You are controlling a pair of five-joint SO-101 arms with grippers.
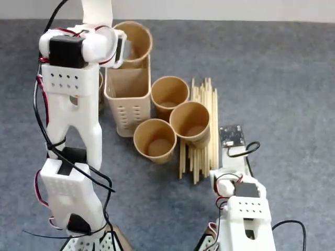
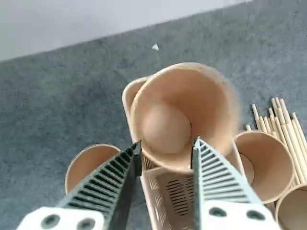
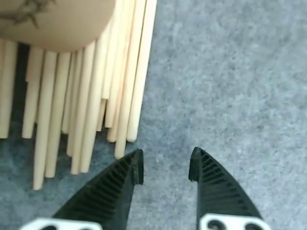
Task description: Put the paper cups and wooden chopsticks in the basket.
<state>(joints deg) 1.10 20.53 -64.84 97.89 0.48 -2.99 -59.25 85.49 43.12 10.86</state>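
Fingers (image 2: 127, 172) of the left gripper (image 2: 165, 153) stand apart at the far left of the table, reached out over the far end of the basket (image 1: 125, 117). In the gap between their tips lies the near rim of a tilted cup (image 2: 182, 115), not pinched by them. This paper cup leans mouth-up over the basket's far end. Whether its base rests inside cannot be told.

Just left of the basket, a half-hidden cup (image 2: 88, 163) stands on the grey carpet (image 1: 282, 78). The basket itself is a narrow, upright beige bin with slotted walls.

Right of it three more paper cups stand upright and close together. The far cup (image 1: 168, 94) touches the basket's side. The near cup (image 1: 155, 140) sits by the basket's near corner. The middle cup (image 1: 191, 123) rests partly on the wooden chopsticks (image 1: 199, 162). These lie outside the basket in a flat bundle, running parallel away from the arms.

Farthest right, the right gripper (image 3: 165, 165) hangs low over bare carpet just beside the sticks' near ends, its fingers parted and touching nothing.
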